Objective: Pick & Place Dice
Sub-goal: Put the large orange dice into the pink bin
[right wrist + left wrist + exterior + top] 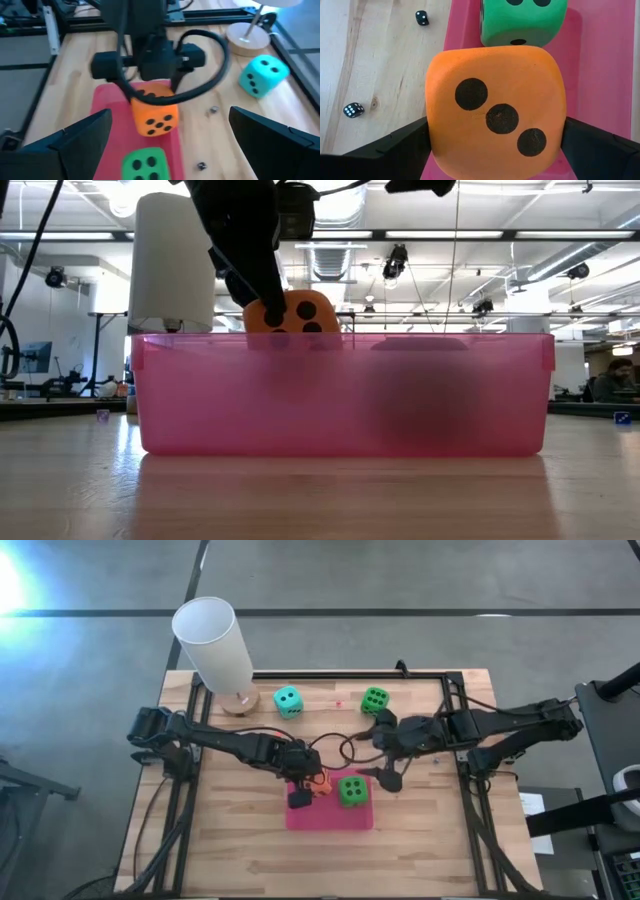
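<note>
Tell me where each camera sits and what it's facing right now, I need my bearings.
High: overhead, straight down; both arms, pink tray, green die inside.
Low: table height, facing the tray wall; left arm comes down from above.
Left wrist: past its own fingers to the orange die between them.
Right wrist: over open fingers toward left gripper, teal die.
All four share the orange die.
</note>
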`<control>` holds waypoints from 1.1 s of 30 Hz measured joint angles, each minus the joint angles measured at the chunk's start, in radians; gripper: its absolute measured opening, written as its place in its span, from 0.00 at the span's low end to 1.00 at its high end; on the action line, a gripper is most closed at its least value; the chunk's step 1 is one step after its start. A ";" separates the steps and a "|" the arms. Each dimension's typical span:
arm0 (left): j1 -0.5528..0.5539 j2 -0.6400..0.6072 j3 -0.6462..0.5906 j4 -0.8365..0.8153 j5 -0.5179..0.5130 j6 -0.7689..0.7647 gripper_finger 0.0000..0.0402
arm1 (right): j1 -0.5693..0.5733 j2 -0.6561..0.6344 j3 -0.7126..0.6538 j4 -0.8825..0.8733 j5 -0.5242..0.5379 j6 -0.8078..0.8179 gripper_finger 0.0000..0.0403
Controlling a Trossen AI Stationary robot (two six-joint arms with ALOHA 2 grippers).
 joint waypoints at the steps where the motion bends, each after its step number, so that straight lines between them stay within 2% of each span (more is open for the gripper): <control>1: 0.000 0.000 0.000 0.000 0.000 0.000 0.99 | 0.007 0.001 0.000 0.011 -0.003 0.007 0.99; 11: 0.001 0.000 0.001 0.000 0.000 0.000 0.98 | 0.031 0.003 -0.001 0.064 -0.071 0.023 0.99; 13: 0.002 0.000 0.001 0.002 0.000 -0.001 0.99 | 0.030 0.003 -0.003 0.086 -0.058 0.025 0.99; 17: 0.009 0.000 0.001 0.012 0.000 -0.002 0.99 | 0.029 0.003 -0.003 0.118 0.057 0.029 0.99; 33: 0.025 0.000 0.001 0.029 -0.004 -0.042 0.99 | 0.029 -0.007 -0.012 0.158 0.051 0.029 0.97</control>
